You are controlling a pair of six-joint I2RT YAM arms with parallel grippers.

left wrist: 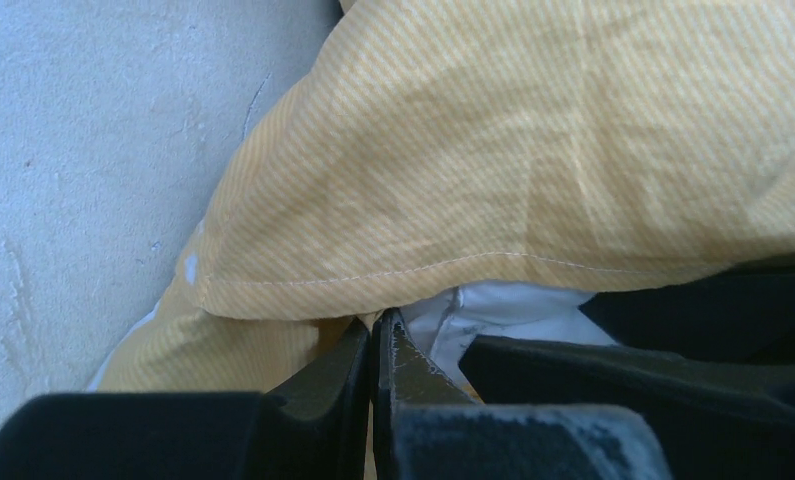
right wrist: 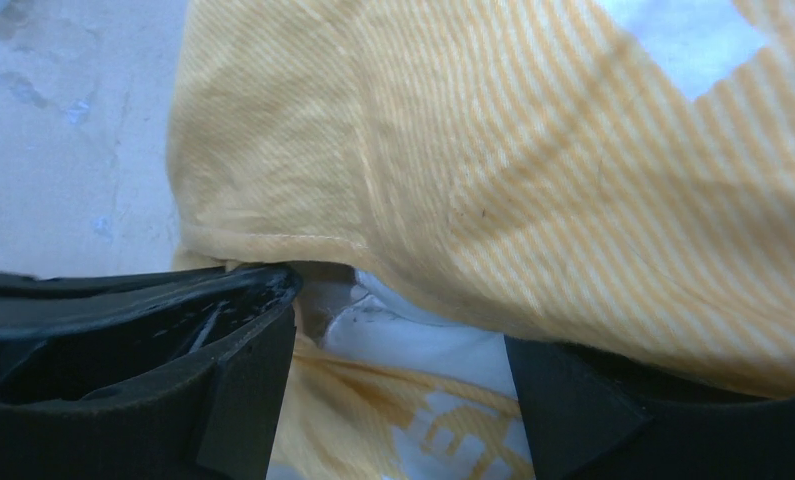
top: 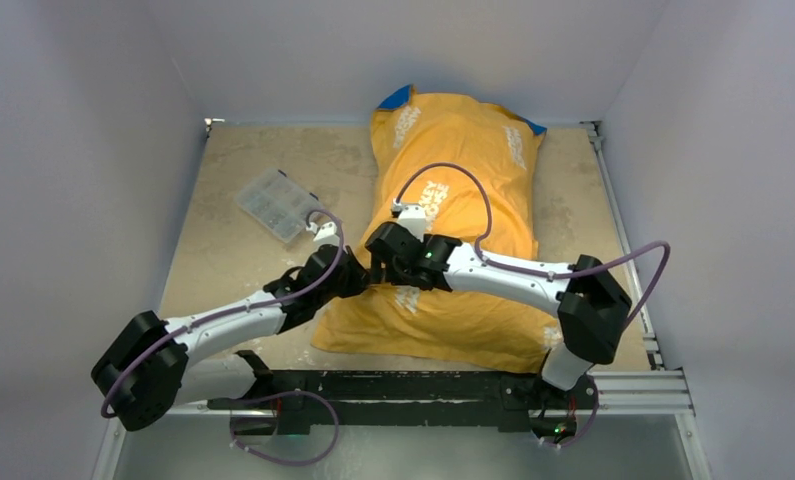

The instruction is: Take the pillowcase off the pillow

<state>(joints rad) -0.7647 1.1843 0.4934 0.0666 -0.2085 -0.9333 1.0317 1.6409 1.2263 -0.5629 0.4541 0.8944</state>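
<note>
The pillowcase [top: 453,190], pillow [left wrist: 513,305] inside, lies from the tabletop's [top: 233,280] far edge to its near edge. Left gripper [left wrist: 376,330] jaws are pressed together at the hem, and right gripper [right wrist: 403,320] jaws are spread. A thin pinch could slip, or drag both.

A clear plastic organizer box [top: 276,204] with small compartments (contents too small to make out) lies at an angle on the left half of the beige, blotchy table [top: 218,265]. Plain pale walls [top: 63,150] enclose it; a metal rail [top: 638,385] runs along the near edge
</note>
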